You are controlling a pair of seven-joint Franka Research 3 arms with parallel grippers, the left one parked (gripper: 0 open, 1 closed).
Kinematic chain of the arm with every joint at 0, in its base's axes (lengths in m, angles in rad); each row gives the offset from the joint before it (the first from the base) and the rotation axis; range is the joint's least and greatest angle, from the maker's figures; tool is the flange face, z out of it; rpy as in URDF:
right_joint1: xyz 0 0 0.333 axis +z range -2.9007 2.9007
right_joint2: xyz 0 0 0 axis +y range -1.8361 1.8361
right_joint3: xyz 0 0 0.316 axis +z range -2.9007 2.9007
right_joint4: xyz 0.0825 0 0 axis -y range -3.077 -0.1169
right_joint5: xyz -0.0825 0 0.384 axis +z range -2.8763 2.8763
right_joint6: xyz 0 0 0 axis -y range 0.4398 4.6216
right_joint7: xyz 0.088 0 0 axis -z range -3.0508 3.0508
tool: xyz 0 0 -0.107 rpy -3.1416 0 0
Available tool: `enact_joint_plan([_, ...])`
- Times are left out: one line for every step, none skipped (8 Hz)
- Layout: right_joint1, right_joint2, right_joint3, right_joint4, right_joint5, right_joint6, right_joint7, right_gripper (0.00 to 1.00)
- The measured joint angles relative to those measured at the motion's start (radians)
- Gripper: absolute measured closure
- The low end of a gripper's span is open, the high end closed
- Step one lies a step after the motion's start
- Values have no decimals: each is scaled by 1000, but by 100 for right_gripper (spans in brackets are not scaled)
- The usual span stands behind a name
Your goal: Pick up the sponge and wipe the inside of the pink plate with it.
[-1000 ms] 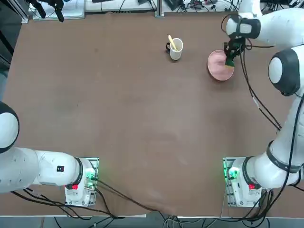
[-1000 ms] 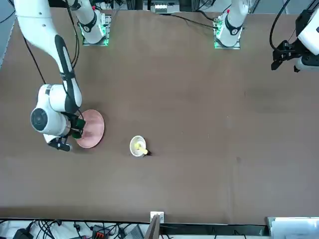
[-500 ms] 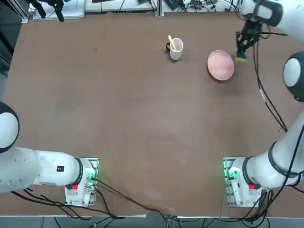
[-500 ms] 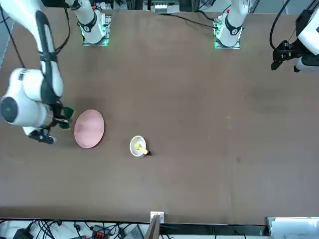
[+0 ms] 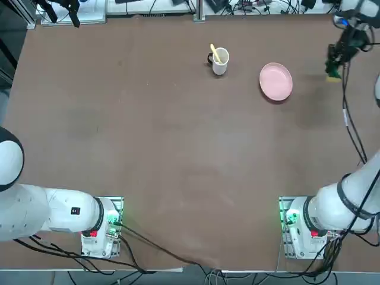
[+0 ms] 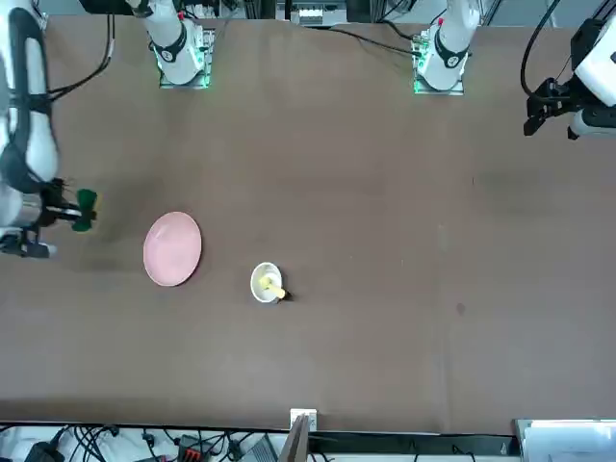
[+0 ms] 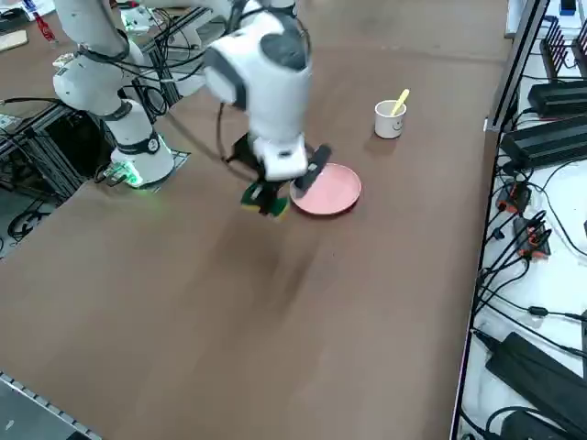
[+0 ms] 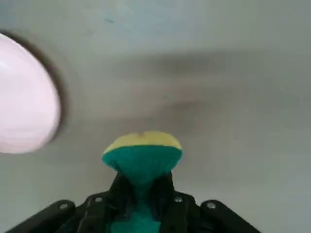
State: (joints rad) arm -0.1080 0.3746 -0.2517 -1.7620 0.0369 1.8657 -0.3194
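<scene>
Shifted farther right of plate (image 5: 276, 81) since earlier: right gripper (image 8: 142, 194), above brown table (image 5: 178, 136), jaws clamped on sponge (image 8: 142, 154).

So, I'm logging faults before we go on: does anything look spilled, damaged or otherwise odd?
Nothing stands out: the pink plate and mug sit upright, and the right gripper grips the sponge beside the plate.

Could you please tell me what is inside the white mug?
A yellow stick stands in the white mug, its upper end above the rim. Its lower end and the mug's bottom are hidden.
</scene>
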Motion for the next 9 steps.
enact_joint_plan([-46,8,0,-11,-11,21,-70,80])
enact_joint_plan([-77,18,0,-32,-20,60,-108,80])
enact_joint_plan([-97,27,0,-68,-23,120,-123,79])
enact_joint_plan([-113,36,1,-116,-26,197,-142,79])
enact_joint_plan([-130,47,1,-160,-27,266,-175,79])
enact_joint_plan([-153,64,1,-184,-28,310,-212,79])
enact_joint_plan([-175,80,1,-192,-28,341,-247,79])
enact_joint_plan([-187,96,1,-193,-28,368,-266,78])
enact_joint_plan([-190,112,2,-193,-28,391,-272,77])
